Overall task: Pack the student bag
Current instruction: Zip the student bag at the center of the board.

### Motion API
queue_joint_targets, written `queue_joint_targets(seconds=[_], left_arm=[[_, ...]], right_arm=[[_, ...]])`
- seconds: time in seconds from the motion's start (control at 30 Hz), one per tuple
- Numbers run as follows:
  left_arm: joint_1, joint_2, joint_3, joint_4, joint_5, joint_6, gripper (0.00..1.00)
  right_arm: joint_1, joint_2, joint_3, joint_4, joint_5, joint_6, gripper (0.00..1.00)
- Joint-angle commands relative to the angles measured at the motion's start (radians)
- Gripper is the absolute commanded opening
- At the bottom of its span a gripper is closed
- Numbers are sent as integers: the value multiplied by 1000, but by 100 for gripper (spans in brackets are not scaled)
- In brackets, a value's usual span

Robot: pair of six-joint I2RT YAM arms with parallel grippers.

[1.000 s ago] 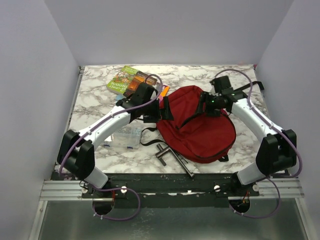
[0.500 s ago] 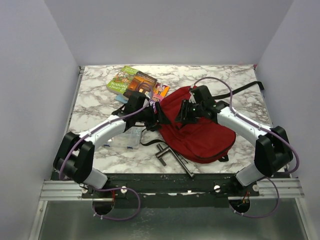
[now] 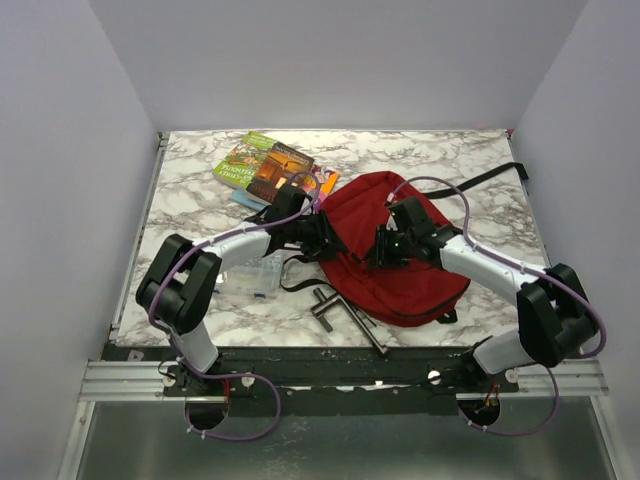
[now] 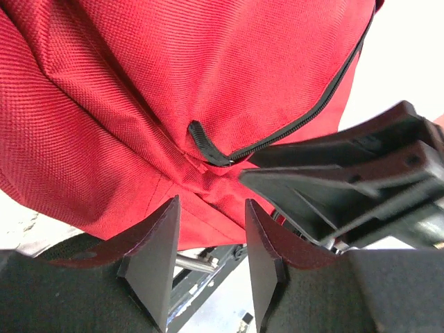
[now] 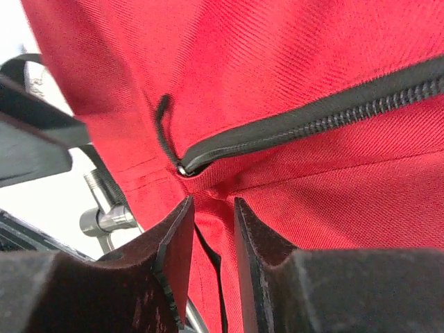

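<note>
Flanking zipper (image 5: 312, 118) end of student bag (image 3: 420, 270), left tool (image 4: 211, 202) parted, right tool (image 5: 211, 201) narrow-gapped, grip unclear

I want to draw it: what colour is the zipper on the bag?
Black. The zipper shows best in the right wrist view, on the red bag.
</note>
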Motion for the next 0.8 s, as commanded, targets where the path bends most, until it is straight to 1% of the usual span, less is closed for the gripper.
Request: queue_joint_targets(seconds=[0.0,0.03,0.07,0.17,0.23,0.27,0.33,0.43,0.53,0.6,0.67,0.77], left_arm=[[3,-25,-6,19,-20,-10,44],[7,-42,-8,2,-32,-3,44],[12,-66,-17,-11,-45,9,44],[28,-154,-55,-72,-120,50,48],[45,-212,-71,-113,-150,76,54],[52,-233,-74,-130,-160,92,55],[64,-279,-81,-176,-188,131,57],[82,-351,-136,-184,-231,139,60],[92,-365,-148,-186,-188,158,60],[92,-381,-172,-181,-180,155,61],[92,-396,-204,-157,-180,146,61],[92,-387,-208,-145,-162,141,61]], right_arm=[[40,-87,48,-2,59,-154,42],[60,-94,52,25,75,-175,48],[75,-94,62,37,89,-194,49],[125,-57,115,31,165,-268,51],[139,-19,125,59,134,-321,51],[159,6,141,59,143,-352,51],[220,51,170,59,244,-423,51],[244,111,203,78,313,-468,47],[255,161,218,102,339,-518,44],[270,201,246,66,390,-538,41],[280,226,261,34,460,-574,40],[281,241,262,31,476,-571,41]])
